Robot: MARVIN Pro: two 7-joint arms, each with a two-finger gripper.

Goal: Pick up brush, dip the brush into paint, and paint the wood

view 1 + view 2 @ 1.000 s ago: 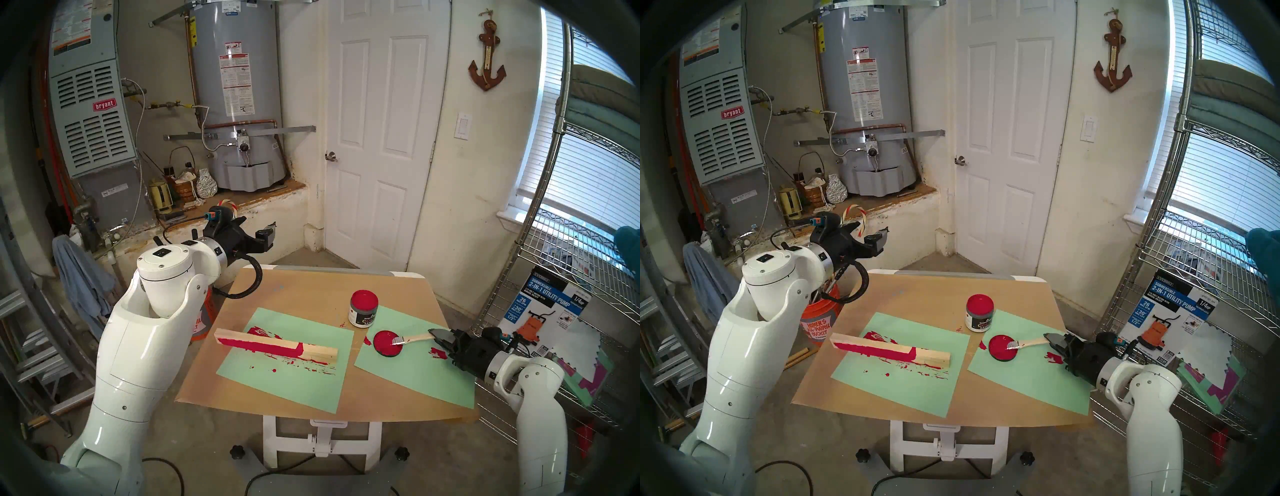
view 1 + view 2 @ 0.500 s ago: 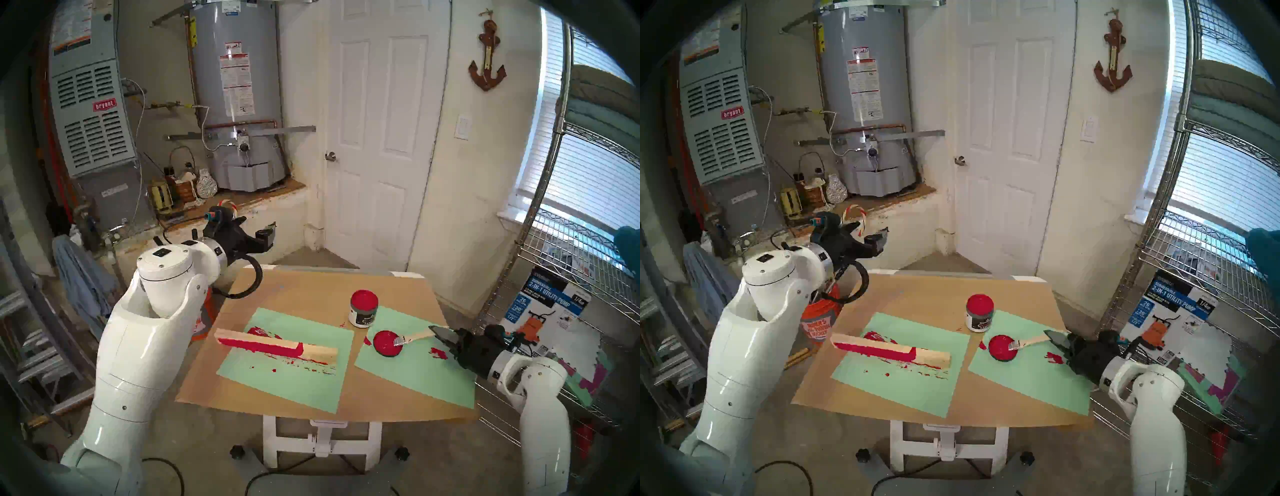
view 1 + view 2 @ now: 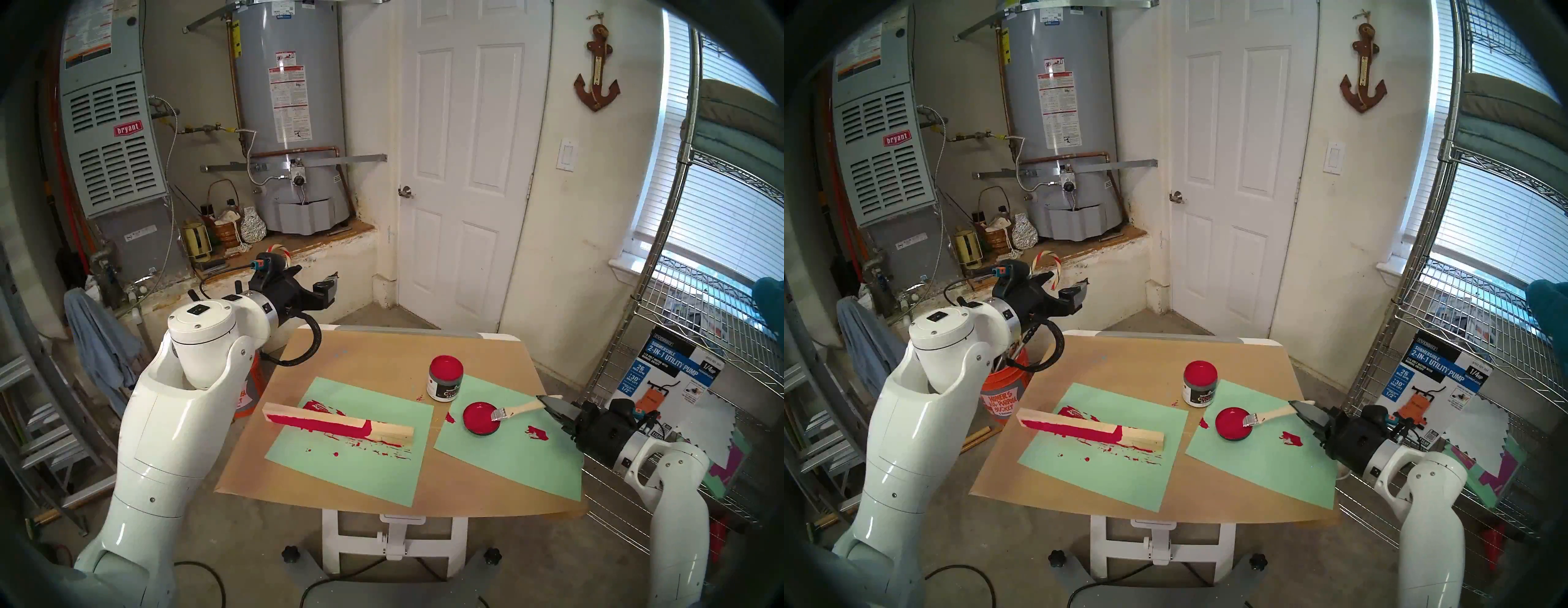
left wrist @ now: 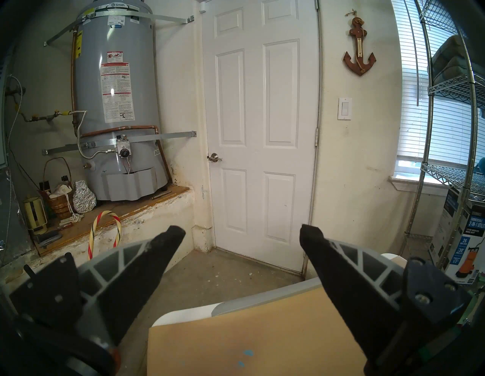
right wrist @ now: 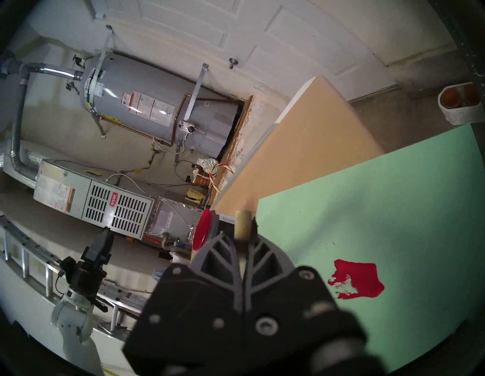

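The brush (image 3: 516,409) has a pale wooden handle and a silver ferrule, and its head lies at the right edge of the flat red lid (image 3: 479,419). My right gripper (image 3: 548,401) is shut on the handle's end (image 5: 243,222) at the table's right side. Behind the lid stands the open jar of crimson paint (image 3: 445,366), well left of that gripper. The wood (image 3: 339,423), partly coated red, lies on the left green sheet. My left gripper (image 4: 242,236) hangs open and empty beyond the table's far left corner (image 3: 326,289).
Two green paper sheets (image 3: 509,458) with red smears (image 5: 357,279) cover the brown table top (image 3: 373,356). A wire shelf rack (image 3: 695,322) and a pump box (image 3: 674,373) stand close on the right. An orange bucket (image 3: 1002,399) sits on the floor at the left.
My right gripper shut on the brush handle, then drew back to the right and rose a little. The brush head slid from the lid's middle to its right edge, nudging the lid rightward.
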